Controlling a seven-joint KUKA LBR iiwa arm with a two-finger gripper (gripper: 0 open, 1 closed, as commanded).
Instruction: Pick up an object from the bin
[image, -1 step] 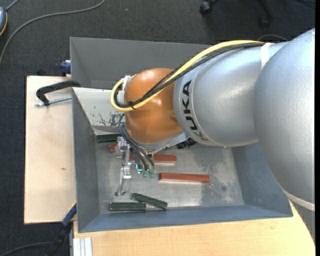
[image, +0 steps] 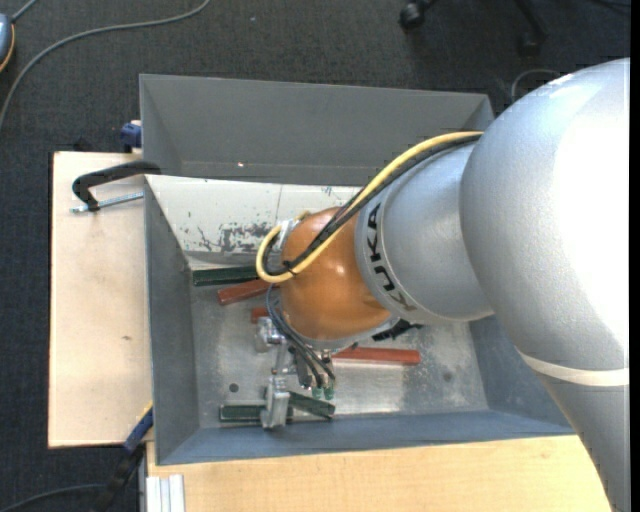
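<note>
From above, the grey bin (image: 165, 330) has only a few long thin things in it; the big silver arm (image: 500, 230) comes in from the right, and its orange cover (image: 320, 280) hangs over the middle of the bin floor; a yellow cable (image: 400, 170) runs along the arm and loops down beside the orange cover. Below the orange cover, close to the bin's near wall, is the gripper (image: 274, 408); it is low down, right on a dark green bar (image: 240, 412) that lies flat along that wall; dark green shows on both sides of the gripper, and it may be one bar or two. The view does not show if the pincer is open or closed, or if it has hold of the bar. Left of the orange cover lies a red stick (image: 243, 294), with one end hidden under the cover; just above that stick, and still left of the cover, lies a dark green stick (image: 222, 276). Below and to the right of the orange cover lies another red stick (image: 385, 355), flat on the floor; it is well apart from the first red stick.
</note>
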